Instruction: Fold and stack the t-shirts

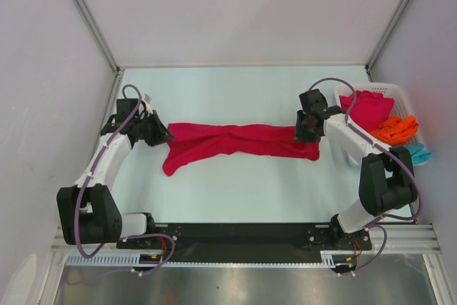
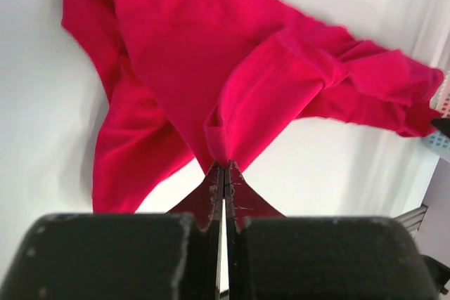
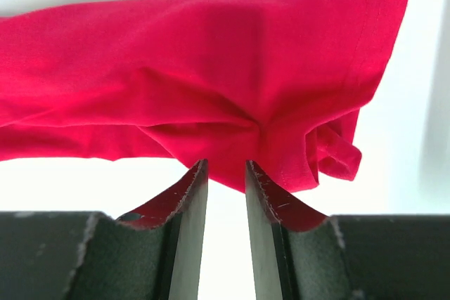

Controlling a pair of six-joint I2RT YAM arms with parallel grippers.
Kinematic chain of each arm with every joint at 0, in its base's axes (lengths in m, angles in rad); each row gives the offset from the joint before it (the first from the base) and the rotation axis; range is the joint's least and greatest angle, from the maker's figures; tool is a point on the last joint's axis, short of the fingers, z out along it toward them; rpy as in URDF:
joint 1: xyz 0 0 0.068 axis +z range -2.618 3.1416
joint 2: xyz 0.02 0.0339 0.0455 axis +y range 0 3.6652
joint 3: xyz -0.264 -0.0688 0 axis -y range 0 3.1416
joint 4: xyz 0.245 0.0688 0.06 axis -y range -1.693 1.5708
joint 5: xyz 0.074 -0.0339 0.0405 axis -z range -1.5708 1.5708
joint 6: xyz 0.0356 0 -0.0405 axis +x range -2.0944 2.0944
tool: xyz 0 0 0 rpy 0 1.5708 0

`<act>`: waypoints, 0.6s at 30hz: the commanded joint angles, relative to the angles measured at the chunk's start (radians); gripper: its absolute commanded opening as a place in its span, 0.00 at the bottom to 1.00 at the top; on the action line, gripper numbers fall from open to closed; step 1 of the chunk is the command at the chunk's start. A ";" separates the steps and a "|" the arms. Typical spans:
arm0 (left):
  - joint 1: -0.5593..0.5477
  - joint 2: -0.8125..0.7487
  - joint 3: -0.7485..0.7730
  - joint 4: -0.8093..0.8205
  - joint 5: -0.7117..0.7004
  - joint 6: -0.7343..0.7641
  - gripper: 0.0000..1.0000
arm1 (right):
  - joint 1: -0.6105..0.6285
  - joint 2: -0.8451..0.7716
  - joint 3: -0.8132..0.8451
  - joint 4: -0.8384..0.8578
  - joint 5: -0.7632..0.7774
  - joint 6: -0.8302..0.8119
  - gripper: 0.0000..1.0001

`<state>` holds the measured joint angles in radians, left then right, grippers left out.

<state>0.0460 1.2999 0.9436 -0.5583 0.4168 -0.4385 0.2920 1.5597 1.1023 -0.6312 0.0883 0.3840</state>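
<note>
**Crimson t-shirt (image 1: 235, 139) pinched at one end, stretched across the table (image 1: 235, 194)**

The left gripper (image 2: 223, 168) has its jaws pressed fully together, with no gap showing between them. A narrow fold of the crimson cloth is nipped at the very tips. From that pinch the fabric fans upward and outward in the left wrist view: one hemmed sleeve or edge rises to the right, and a broader panel spreads to the left and hangs down beside the fingers.

The right gripper (image 3: 225, 168) has its jaws a narrow gap apart. A bunched lip of the same shirt dips behind the tips, and creases in the cloth run together just above them, but the gripper stands free above the shirt, holding nothing. A hemmed edge of the shirt runs down the right side of that view and ends in a small crumpled corner just beside the right finger.

Seen from above, the shirt lies as a long, twisted band across the middle of the table, running from one gripper to the other. Its left end widens and droops toward the near edge. Its right end lies flat just past the right gripper.

Beyond the right arm, at the table's right edge, stands a white slatted basket (image 1: 391, 89). It holds another red t-shirt (image 1: 365, 110) at the far end, an orange t-shirt (image 1: 395, 130) in the middle, and a teal t-shirt (image 1: 419, 152) at the near end, partly spilling over the rim.
</note>
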 commanded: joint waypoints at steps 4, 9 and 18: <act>-0.001 -0.076 -0.107 0.044 0.011 -0.008 0.00 | -0.004 0.013 0.064 0.018 -0.062 0.012 0.33; 0.014 -0.102 -0.146 0.044 0.064 -0.017 0.00 | -0.001 -0.001 0.054 0.011 -0.071 0.018 0.33; 0.023 -0.136 -0.295 0.138 0.116 -0.083 0.00 | -0.001 -0.018 0.041 0.007 -0.064 0.029 0.34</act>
<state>0.0616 1.1934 0.6724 -0.4721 0.4969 -0.4969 0.2924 1.5654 1.1290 -0.6235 0.0353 0.3931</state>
